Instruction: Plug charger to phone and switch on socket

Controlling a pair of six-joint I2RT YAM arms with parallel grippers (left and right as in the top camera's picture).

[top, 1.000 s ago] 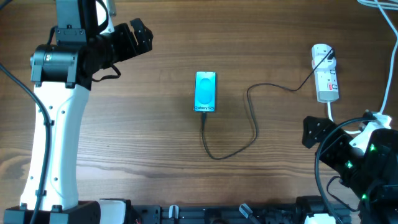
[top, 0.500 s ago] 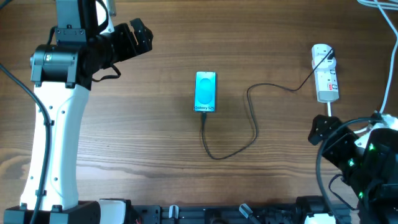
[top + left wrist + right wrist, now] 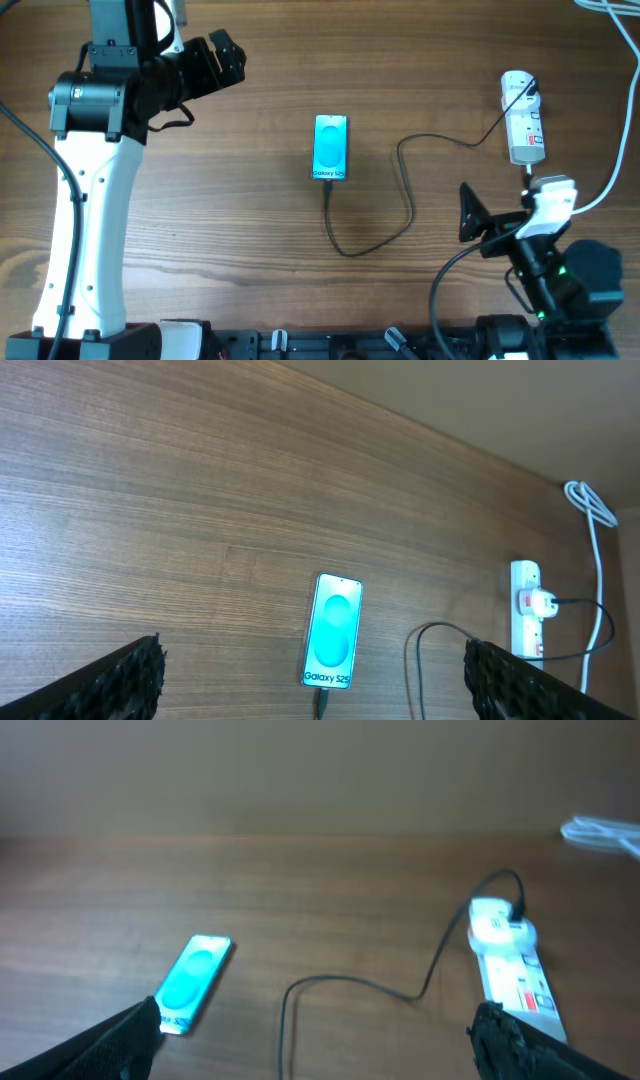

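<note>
Cyan-screened phone (image 3: 331, 148) lay flat mid-tabletop (image 3: 250, 200), "Galaxy" strip at its near end. Charger (image 3: 405, 190): thin black cable, tip meeting the phone's near edge and apparently seated, looping right and up to the socket (image 3: 523, 130). Socket: white power strip at the right edge, red switch marks showing; switch position could not be read. White cord (image 3: 620, 150) trailed off its near end, past the right arm.

Right gripper (image 3: 478, 225): near the strip's near end, fingers spread wide, holding nothing. Left gripper (image 3: 228, 56): far left, well apart from everything, fingers likewise parted and empty.

Risk, judged: a reach for the switch could snag the white cord or black cable, dragging the strip and pulling the tip from the phone.

Holders: only the socket, its far outlet taking the charger's white plug.
</note>
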